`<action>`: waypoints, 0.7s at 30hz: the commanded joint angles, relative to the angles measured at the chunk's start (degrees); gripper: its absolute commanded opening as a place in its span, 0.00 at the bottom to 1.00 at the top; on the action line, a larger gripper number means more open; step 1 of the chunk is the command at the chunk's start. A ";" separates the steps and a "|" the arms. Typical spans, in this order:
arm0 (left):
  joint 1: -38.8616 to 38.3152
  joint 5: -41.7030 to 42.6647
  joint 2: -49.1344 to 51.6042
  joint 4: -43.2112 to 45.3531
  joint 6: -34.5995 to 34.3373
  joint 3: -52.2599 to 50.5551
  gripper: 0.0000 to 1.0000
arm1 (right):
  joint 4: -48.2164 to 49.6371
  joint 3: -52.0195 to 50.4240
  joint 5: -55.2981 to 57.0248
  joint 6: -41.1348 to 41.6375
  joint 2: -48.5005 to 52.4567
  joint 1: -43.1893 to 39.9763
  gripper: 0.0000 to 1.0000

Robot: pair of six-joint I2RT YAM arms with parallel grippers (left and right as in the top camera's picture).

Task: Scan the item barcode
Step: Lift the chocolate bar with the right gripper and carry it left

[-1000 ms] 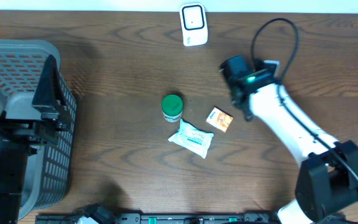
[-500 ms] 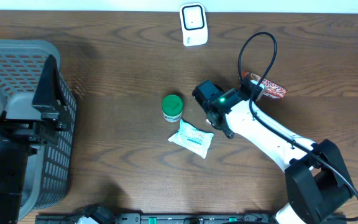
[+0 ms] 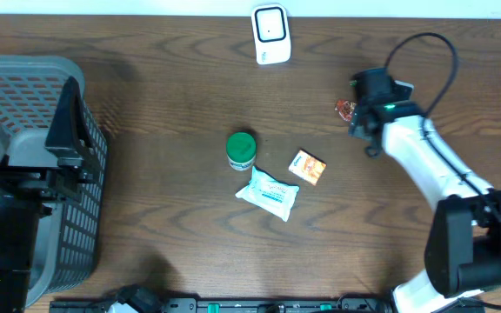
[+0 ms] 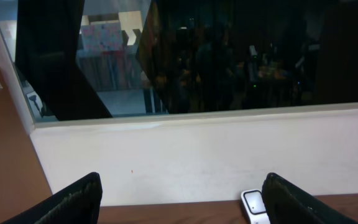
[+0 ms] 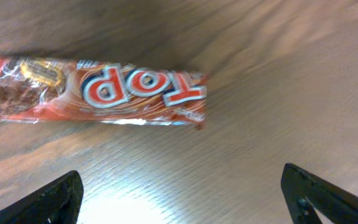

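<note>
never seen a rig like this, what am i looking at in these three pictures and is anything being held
This is a two-armed robot at a wooden table. The wide picture comes from a camera above; the other two from cameras on each wrist. From above: the white right arm, a grey basket at left, a white scanner, a green-lidded jar, a white packet and a small orange box. The right gripper is open, a red snack bar lying on the table before it. The left gripper is open too, facing a wall. Nothing is held.
</note>
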 commanded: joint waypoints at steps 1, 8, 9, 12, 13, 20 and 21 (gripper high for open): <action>0.04 -0.72 -0.09 0.11 0.35 -0.28 0.82 | 0.81 0.24 -25.09 -9.70 0.35 -7.32 0.98; 0.02 -0.72 -0.04 0.17 0.35 -0.28 0.82 | 4.63 0.26 -35.10 -24.74 1.64 -17.25 0.99; 0.02 -0.72 0.00 0.33 0.35 -0.28 0.82 | 4.96 0.26 -36.70 -27.56 2.49 -17.46 0.99; 0.04 -0.72 0.02 0.55 0.35 -0.28 0.82 | 6.67 0.26 -38.49 -29.94 5.51 -17.29 0.99; 0.02 -0.72 0.02 0.57 0.35 -0.28 0.82 | 7.52 0.26 -39.32 -30.93 6.60 -17.14 0.99; 0.02 -0.74 0.00 0.96 0.37 -0.28 0.82 | 10.64 0.26 -36.02 -36.70 11.82 -16.68 0.99; 0.02 -0.74 0.00 0.94 0.35 -0.28 0.82 | 11.08 0.26 -34.60 -36.70 12.09 -16.65 0.99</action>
